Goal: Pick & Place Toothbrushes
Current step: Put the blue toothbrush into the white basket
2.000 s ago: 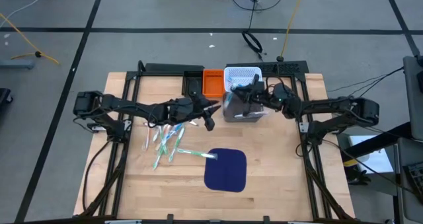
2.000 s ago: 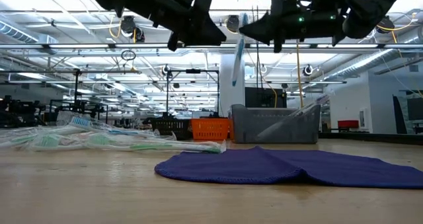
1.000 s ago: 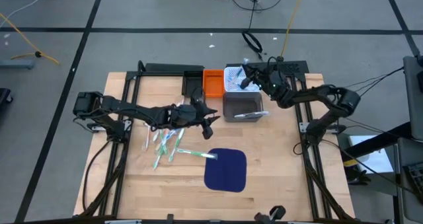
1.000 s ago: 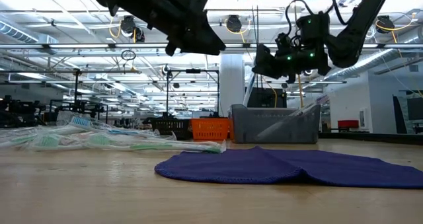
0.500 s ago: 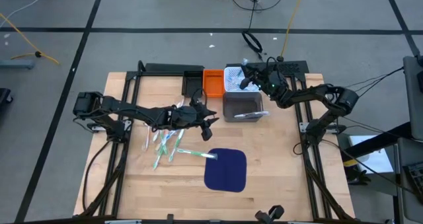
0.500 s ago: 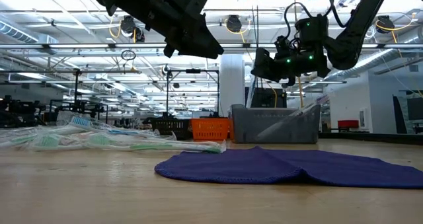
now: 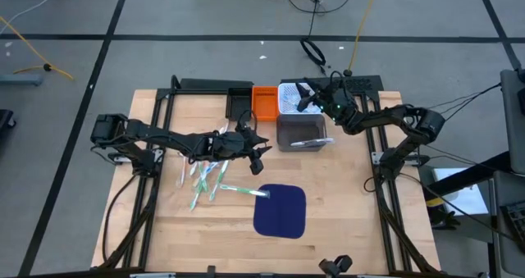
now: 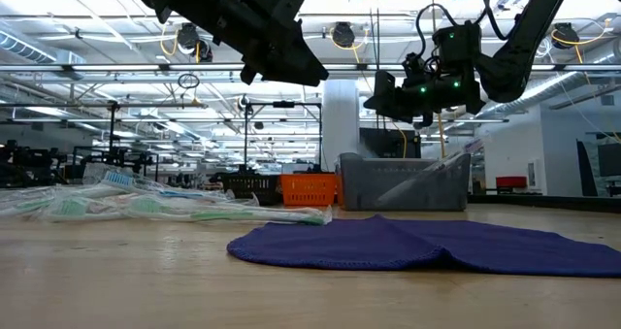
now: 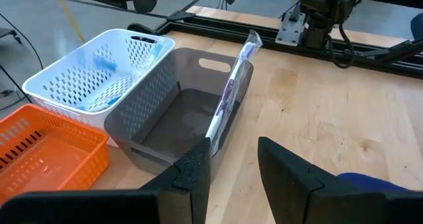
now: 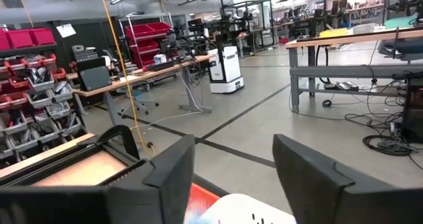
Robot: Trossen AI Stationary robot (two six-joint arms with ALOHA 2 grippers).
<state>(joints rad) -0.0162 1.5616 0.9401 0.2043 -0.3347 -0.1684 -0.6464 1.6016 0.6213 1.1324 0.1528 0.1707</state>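
Several toothbrushes in clear wrappers lie in a loose pile on the table's left half; the low view shows the same toothbrushes. One wrapped toothbrush leans in the grey bin, its upper end on the bin's rim. A light blue toothbrush lies in the white basket. My left gripper hangs open and empty above the table, just left of the grey bin. My right gripper stands open and empty above the white basket.
An orange basket stands left of the white one at the table's far edge. A dark blue mat lies flat near the middle, toward the near edge. Black frame rails run along the table's left, right and far sides.
My right gripper has opened above the white basket after its arm moved over from the grey bin.
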